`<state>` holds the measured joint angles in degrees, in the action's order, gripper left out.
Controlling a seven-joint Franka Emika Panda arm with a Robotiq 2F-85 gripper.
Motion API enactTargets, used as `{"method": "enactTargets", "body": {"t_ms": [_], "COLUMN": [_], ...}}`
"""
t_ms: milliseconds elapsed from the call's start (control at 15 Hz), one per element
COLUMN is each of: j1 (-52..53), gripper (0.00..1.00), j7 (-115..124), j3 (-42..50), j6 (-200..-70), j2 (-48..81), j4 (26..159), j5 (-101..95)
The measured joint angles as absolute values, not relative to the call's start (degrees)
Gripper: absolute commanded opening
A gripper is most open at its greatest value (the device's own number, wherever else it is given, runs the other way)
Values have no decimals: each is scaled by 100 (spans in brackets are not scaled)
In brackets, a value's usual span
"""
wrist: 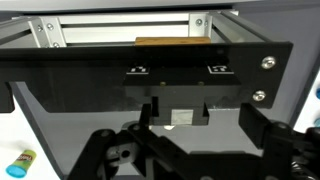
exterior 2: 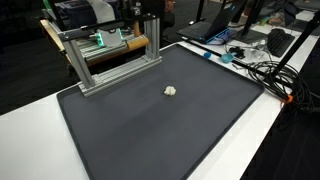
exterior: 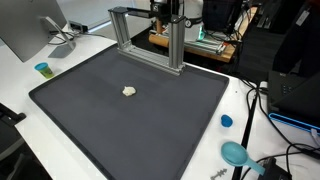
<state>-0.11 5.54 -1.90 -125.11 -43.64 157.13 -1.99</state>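
Note:
In the wrist view my gripper [wrist: 197, 160] stands open. Its dark fingers [wrist: 110, 155] are spread wide at the bottom of the picture with nothing between them. Just ahead of them a black bar [wrist: 150, 70] with two screws crosses the view, and a small pale square [wrist: 182, 117] shows in its notch. Both exterior views show a small white crumpled lump [exterior: 129, 91] [exterior 2: 171, 90] lying alone on the dark mat [exterior: 130, 125] [exterior 2: 160, 135]. The arm [exterior: 168, 10] is behind the aluminium frame [exterior: 145, 35] [exterior 2: 105, 55] at the back of the mat, far from the lump.
A small yellow-green cup [exterior: 42, 69] [wrist: 20, 160] stands on the white table beside the mat. A blue lid [exterior: 227, 121] and a teal round object [exterior: 236, 153] lie on the opposite side. Cables [exterior 2: 260, 70] and a monitor [exterior: 30, 30] crowd the table edges.

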Motion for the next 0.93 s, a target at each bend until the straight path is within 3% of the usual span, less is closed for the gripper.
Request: {"method": "enactTargets", "body": {"t_ms": [933], "j1": [-74], "gripper": [88], "j7": [575], "j3": [-129], "j6": [-12351], "j2": [-4392], "j4": [15715], "j5": [-128]}}
